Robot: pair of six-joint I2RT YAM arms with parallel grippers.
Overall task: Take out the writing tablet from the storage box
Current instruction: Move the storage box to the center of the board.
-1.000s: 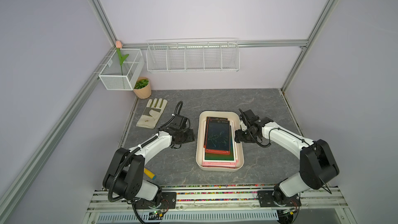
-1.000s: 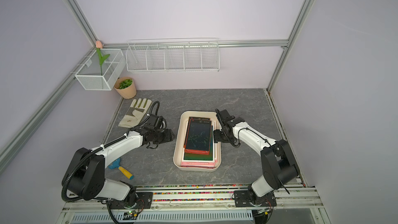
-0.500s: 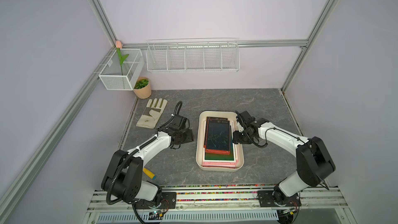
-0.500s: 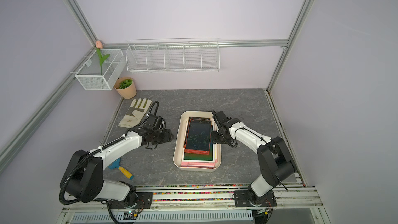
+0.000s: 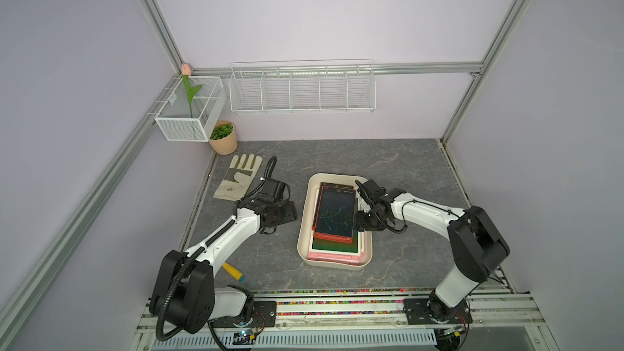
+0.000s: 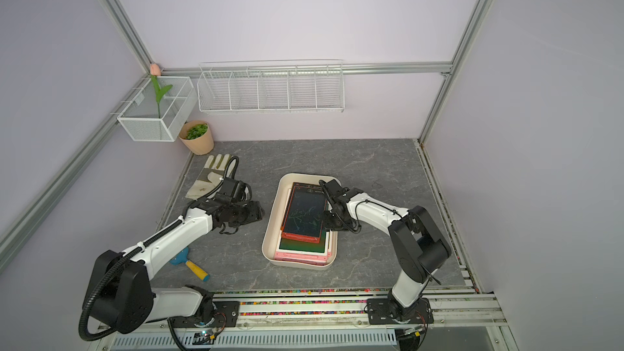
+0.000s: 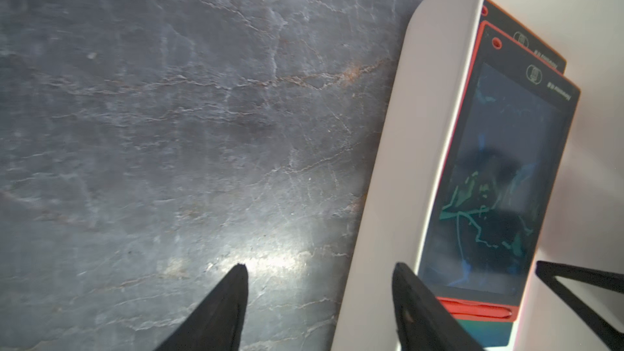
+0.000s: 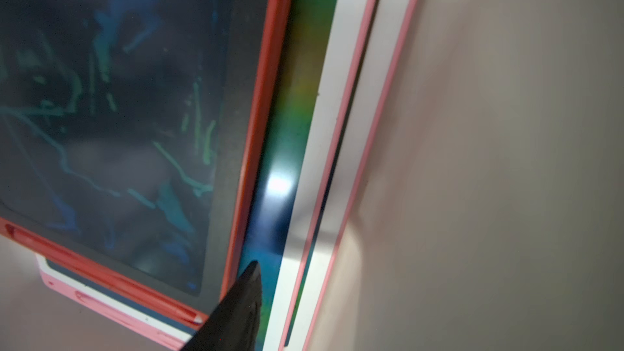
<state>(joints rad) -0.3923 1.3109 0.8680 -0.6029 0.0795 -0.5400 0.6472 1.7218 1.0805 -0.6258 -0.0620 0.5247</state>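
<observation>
Over the last second my right tool [image 5: 359, 210] has moved in from just outside the right wall of the storage box [image 5: 334, 264]. It now sits above the box's right side, at the right long edge of the red-framed writing tablet [image 5: 335, 212]. That tablet lies flat on top of the stack inside the box. A second red-edged tablet [image 5: 337, 185] is directly under it, and the larger pink-framed tablets [image 5: 334, 254] lie beneath. The top tablet has shifted a little to the left along with the box and is not lifted. In the right wrist view only one finger [image 8: 241, 302] is visible, its tip down beside the red frame, over the screen of the tablet below. The other finger is out of view, so I cannot tell how wide this tool is or whether it is closing, but it is not yet gripping. My left tool [image 7: 320, 265] remains left of the box, low over the tabletop [image 5: 337, 160]. Its fingers are spread wide with nothing between them, and one finger is just beside the box's left wall. Judgement: the approach is complete and the grasp is the step in hand. The thin edge offers little purchase, so a finger must get under the frame before any lift. Extraction has not begun.
</observation>
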